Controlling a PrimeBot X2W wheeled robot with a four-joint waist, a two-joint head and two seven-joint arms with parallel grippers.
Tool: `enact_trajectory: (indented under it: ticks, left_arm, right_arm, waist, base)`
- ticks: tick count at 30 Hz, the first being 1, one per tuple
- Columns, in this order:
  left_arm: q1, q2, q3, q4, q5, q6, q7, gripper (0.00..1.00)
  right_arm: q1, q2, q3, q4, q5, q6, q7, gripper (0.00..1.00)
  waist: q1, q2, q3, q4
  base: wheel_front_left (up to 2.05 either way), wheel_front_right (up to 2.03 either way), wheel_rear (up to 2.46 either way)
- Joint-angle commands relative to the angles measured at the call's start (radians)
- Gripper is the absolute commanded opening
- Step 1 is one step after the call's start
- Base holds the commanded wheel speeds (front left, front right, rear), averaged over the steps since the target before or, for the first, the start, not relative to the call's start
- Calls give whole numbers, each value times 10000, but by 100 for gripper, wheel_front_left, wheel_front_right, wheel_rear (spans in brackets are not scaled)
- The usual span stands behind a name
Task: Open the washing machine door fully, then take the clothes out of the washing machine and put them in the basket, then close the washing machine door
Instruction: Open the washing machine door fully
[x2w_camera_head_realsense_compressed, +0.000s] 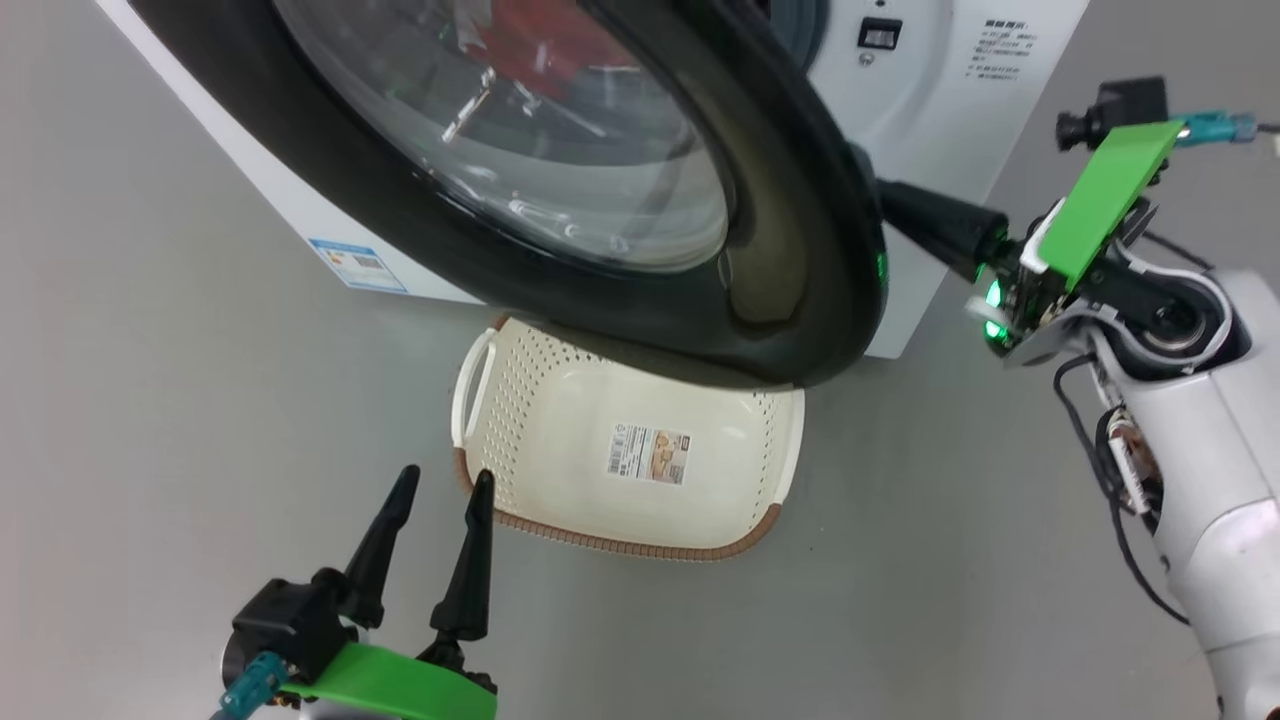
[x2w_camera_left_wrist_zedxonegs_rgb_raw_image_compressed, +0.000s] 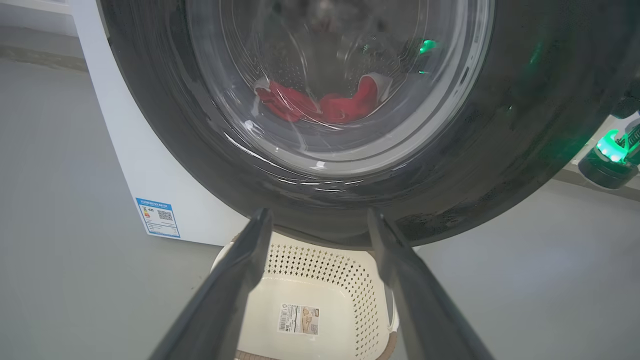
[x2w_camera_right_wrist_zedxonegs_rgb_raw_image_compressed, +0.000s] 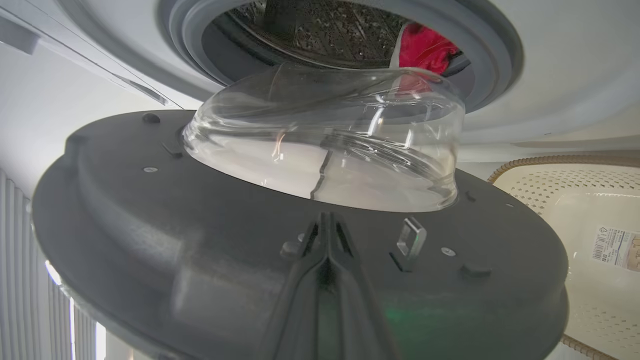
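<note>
Largest, the washing machine: white box on the floor, with grey rubber ring and steel drum seen from the right wrist. In front of it the washing machine door, swung partly out, black rim glossy, glass bowl bulging toward the drum. Below the door, on the floor, the basket, with nothing inside but a paper label. Deep in the drum, behind the glass, the clothes, red with white trim, not yet taken out.

Step in hand, by judgement: pushing the door to full opening. Right gripper with fingers pressed together, holding nothing, tips at the grey inner face of the door just beside the latch hook; real contact hard to confirm. To do it well: keep the tips on the flat grey plastic, away from the glass and the hook. Follow the arc of the hinge, not a straight line, to avoid slipping off the edge. Push slowly. Left gripper near the basket's corner, fingers wide apart, nothing between them; better kept low and back, out of the door's path.

Underneath, a smooth grey floor, matte. At the edge of the right wrist view, pale vertical slats with bright light between. On the machine's lower front, a small blue sticker.
</note>
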Motion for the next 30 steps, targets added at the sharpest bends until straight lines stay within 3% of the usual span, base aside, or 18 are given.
enact_trajectory:
  ticks: [1, 30]
  left_arm:
    - [115, 145, 372, -179, 149, -42, -122, 100]
    - [789, 145, 491, -244, 220, -59, -122, 100]
  right_arm:
    - [226, 255, 138, -374, -132, 8, 95, 0]
    - [2164, 1079, 713, -1494, -350, 8, 993, 0]
  waist:
    - [0, -1, -267, -50]
    - [0, -1, -1210, -185]
  base:
    - [0, 0, 0]
    - [0, 0, 0]
